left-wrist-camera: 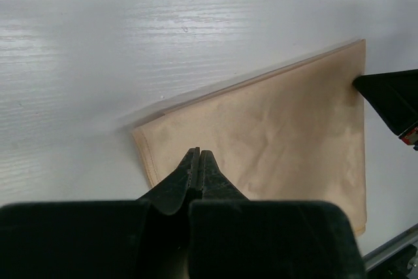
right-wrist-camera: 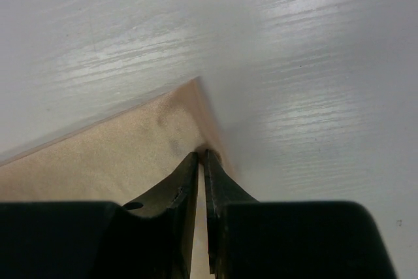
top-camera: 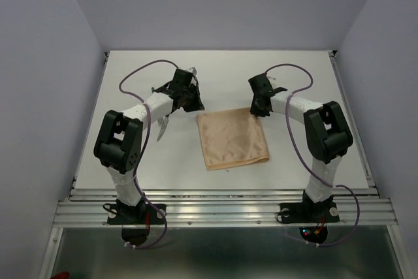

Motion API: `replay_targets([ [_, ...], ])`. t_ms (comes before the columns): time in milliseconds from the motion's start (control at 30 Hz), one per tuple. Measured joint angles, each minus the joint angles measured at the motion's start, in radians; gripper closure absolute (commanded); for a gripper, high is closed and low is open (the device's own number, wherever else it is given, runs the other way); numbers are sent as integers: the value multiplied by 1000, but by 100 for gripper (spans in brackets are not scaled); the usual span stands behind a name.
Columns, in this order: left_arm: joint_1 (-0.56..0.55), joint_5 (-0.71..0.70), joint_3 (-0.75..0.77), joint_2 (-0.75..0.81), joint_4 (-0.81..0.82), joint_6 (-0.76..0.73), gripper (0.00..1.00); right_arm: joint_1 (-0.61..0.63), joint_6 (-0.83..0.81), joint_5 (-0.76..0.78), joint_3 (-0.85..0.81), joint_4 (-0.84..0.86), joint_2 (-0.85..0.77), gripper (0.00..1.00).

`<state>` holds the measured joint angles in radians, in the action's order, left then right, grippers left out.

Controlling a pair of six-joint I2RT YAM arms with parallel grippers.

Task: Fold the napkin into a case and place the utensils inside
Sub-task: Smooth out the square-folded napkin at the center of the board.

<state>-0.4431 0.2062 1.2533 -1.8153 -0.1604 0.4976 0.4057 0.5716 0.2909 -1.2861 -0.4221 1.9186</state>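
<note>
The napkin [top-camera: 232,138] lies flat mid-table as a folded peach-tan square. My left gripper [top-camera: 194,104] is at its far left corner. In the left wrist view that gripper [left-wrist-camera: 198,153] is shut with nothing between its fingers, hovering over the napkin [left-wrist-camera: 281,122] just inside the corner. My right gripper [top-camera: 257,110] is at the far right corner. In the right wrist view it [right-wrist-camera: 202,155] is pinched on the napkin's [right-wrist-camera: 111,148] edge, with a thin slit left between the jaws. Silvery ends of the utensils [top-camera: 162,123] show beside the left forearm, which mostly hides them.
The white table [top-camera: 313,83] has raised side rails and a metal rail [top-camera: 222,210] along the near edge. Another silvery end [top-camera: 192,70] pokes out behind the left wrist. Purple cables loop over both arms. Grey walls enclose the table on three sides.
</note>
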Motion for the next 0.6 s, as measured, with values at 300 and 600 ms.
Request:
replay_targets([
  [300, 0, 3, -80, 38, 12, 5, 100, 0, -8, 5, -11, 0, -50, 85],
  [600, 0, 3, -87, 31, 18, 19, 100, 0, -17, 5, -48, 2, 14, 85],
])
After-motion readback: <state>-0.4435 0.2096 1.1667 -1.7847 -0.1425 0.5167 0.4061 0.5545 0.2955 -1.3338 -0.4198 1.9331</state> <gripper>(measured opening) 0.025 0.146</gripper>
